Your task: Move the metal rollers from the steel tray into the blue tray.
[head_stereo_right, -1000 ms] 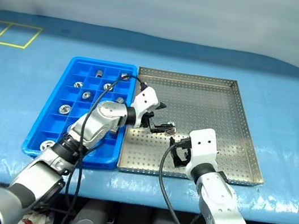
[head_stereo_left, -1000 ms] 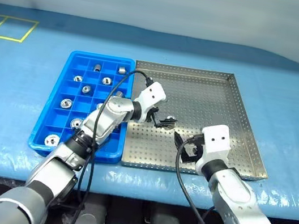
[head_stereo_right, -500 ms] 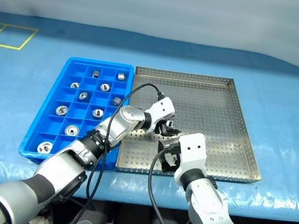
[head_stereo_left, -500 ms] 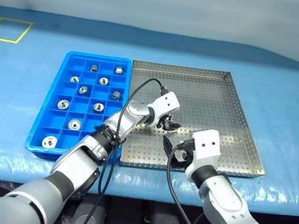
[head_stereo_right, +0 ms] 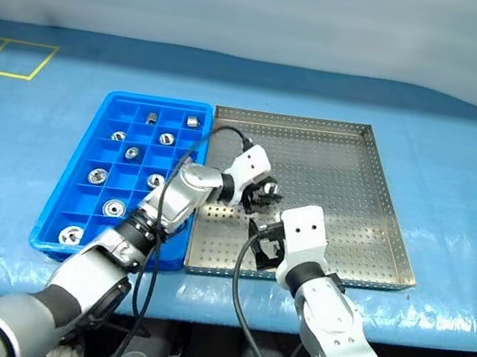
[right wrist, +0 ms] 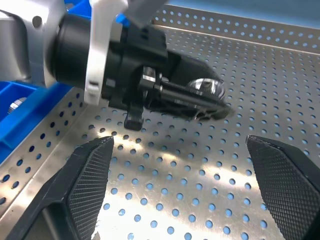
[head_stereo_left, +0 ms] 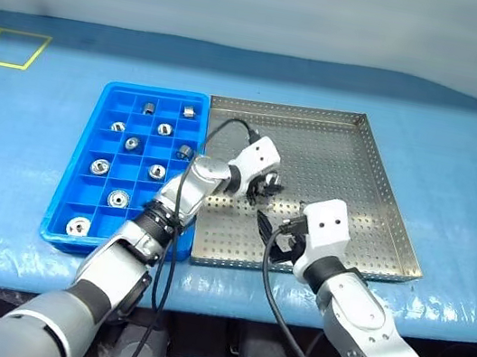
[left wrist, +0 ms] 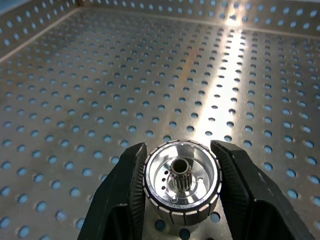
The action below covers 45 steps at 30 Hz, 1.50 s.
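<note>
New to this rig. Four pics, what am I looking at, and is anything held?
It is a two-armed humanoid robot at a blue-covered table. Two pictures come from the cameras in its head, looking down over both arms; the other two come from a camera on each wrist, looking along that arm's fingers. On the table a blue tray of small compartments, already with ten rollers in it, sits beside a perforated steel tray. The left gripper is shut on a roller over the steel tray. The right gripper is open, holds nothing and faces the left one.
</note>
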Available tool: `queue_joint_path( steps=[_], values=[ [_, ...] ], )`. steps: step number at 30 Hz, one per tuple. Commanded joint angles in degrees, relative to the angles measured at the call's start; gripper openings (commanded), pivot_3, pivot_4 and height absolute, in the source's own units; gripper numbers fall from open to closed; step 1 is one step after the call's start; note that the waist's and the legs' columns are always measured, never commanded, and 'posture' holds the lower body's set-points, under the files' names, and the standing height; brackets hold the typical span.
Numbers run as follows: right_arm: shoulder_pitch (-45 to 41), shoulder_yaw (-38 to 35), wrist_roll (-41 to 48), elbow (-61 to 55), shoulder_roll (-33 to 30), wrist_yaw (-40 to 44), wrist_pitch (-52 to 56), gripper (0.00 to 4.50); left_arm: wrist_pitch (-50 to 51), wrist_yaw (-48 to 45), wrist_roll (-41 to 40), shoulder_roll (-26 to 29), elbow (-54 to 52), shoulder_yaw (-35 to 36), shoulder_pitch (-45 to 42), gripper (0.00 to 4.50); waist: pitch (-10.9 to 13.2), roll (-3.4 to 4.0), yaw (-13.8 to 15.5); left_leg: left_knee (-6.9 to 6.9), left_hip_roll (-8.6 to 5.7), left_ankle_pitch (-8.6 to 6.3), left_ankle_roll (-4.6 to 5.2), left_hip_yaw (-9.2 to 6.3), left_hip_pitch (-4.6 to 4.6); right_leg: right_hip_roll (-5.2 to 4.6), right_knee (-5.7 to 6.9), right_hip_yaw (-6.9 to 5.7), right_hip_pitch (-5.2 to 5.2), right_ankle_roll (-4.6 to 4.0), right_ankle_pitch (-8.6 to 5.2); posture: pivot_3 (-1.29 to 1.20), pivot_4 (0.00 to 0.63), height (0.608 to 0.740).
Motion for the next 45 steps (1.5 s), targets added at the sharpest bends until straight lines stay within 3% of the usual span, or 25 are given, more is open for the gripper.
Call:
queue_joint_path(
  steps=[1,10,22,32,43,45],
  values=[
    [-2.5,0.5,1.4,0.0,-1.7,2.3,0.0,4.50,2.3,-2.0,-4.0,3.2,-12.4,3.3,2.9,1.75,0.0,0.01,0.1,0.00,0.00,0.00,0.00,0.00,0.01,0.00,0.00,0.00,0.00,0.01,0.00,0.05,0.150,0.740],
    [-9.4,2.7,4.5,4.7,-7.0,9.2,-1.7,4.50,6.2,-4.3,-10.1,15.3,-34.2,9.0,16.3,1.75,0.0,0.00,1.9,0.02,0.02,0.01,0.00,-0.01,0.06,-0.03,0.03,0.00,0.04,-0.01,0.00,0.16,0.150,0.740],
    [-13.8,6.9,6.1,11.3,-8.1,13.9,-5.3,4.50,14.7,2.7,-13.0,23.3,-53.0,15.7,35.1,1.75,0.0,-0.03,5.3,0.02,0.10,0.00,0.01,-0.02,0.05,-0.09,-0.01,-0.05,0.04,-0.02,-0.01,0.26,0.150,0.740],
    [-14.0,8.4,6.6,12.7,-7.7,15.2,-6.9,4.50,18.3,4.2,-15.5,26.8,-56.2,17.7,43.2,1.75,0.0,-0.03,6.8,0.01,0.30,0.00,0.00,-0.01,0.04,-0.12,-0.03,-0.10,0.01,-0.05,-0.03,0.27,0.150,0.740],
    [-13.7,9.0,6.6,12.5,-7.8,15.6,-7.1,4.50,19.9,5.4,-15.3,29.9,-55.1,16.0,45.6,1.75,0.0,-0.01,7.0,-0.09,0.38,-0.01,-0.02,0.04,0.05,-0.13,-0.06,-0.15,-0.05,-0.11,-0.06,0.28,0.150,0.740],
    [-13.6,9.0,6.5,12.4,-7.8,15.4,-7.1,4.50,20.2,5.2,-16.1,30.0,-55.2,16.1,45.5,2.46,0.0,-0.02,7.0,-0.11,0.39,-0.01,-0.02,0.04,0.05,-0.13,-0.06,-0.15,-0.06,-0.12,-0.07,0.28,0.150,0.740]
  ],
)
